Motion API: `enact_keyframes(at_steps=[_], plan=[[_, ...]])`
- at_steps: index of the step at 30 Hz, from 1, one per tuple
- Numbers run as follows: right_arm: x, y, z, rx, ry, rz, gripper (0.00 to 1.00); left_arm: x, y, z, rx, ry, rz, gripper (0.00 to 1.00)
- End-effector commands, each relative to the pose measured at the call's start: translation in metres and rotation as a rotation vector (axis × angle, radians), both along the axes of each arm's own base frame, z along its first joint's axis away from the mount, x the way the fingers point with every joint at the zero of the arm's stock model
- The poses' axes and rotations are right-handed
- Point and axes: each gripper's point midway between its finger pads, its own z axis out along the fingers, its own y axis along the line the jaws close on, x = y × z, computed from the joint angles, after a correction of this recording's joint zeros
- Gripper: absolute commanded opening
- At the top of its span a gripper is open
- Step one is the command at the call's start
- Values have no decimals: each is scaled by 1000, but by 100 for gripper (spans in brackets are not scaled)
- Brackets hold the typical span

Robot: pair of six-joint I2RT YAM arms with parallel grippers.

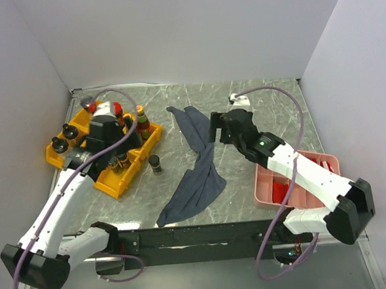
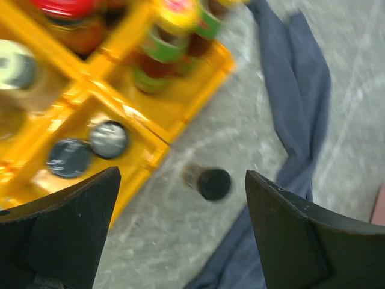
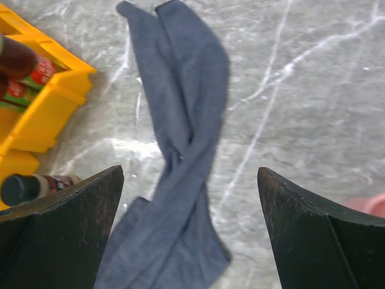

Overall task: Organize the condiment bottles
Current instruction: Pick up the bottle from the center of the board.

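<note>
Condiment bottles [image 1: 141, 118] mostly sit in the yellow bins [image 1: 110, 186], one black-capped bottle [image 1: 155, 164] standing loose beside them; left wrist: left gripper [image 2: 182, 174] hangs wide, empty, above that stray, which needs straddling and a squeeze; right wrist: right gripper [image 3: 189, 171] agape, empty, over the cloth [image 3: 180, 120].

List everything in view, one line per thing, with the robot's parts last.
yellow tray: one, yellow, table's left
bottles in tray: several, red, black and orange caps, partly hidden by the left arm
loose bottle: one, black cap, on table near yellow tray
cloth: one, grey-blue, centre
pink tray: one, pink, right
red packets: count unclear, red, inside pink tray
table: one, grey marble
left gripper: open, above loose bottle
right gripper: open, above cloth
</note>
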Motion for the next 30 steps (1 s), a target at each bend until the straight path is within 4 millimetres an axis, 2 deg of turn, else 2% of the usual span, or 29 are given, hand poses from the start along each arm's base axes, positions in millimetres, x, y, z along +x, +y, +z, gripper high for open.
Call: enact_keyframes(at_steps=[1, 9, 14, 21, 29, 30], plan=[[-6, -18, 2, -26, -50, 5, 100, -8, -42, -10, 58, 45, -120, 88], [-11, -34, 3, -12, -79, -12, 100, -15, -84, -59, 127, 182, -236, 76], [-10, -33, 0, 3, -78, -4, 100, -14, -84, -87, 198, 252, -217, 74], [-10, -35, -4, -1, -71, -4, 100, -6, -76, -107, 249, 278, -149, 69], [-10, -37, -1, 10, -81, -8, 100, 2, -84, -129, 257, 316, -136, 68], [-11, -37, -1, 12, -81, -8, 100, 3, -85, -131, 255, 320, -135, 65]])
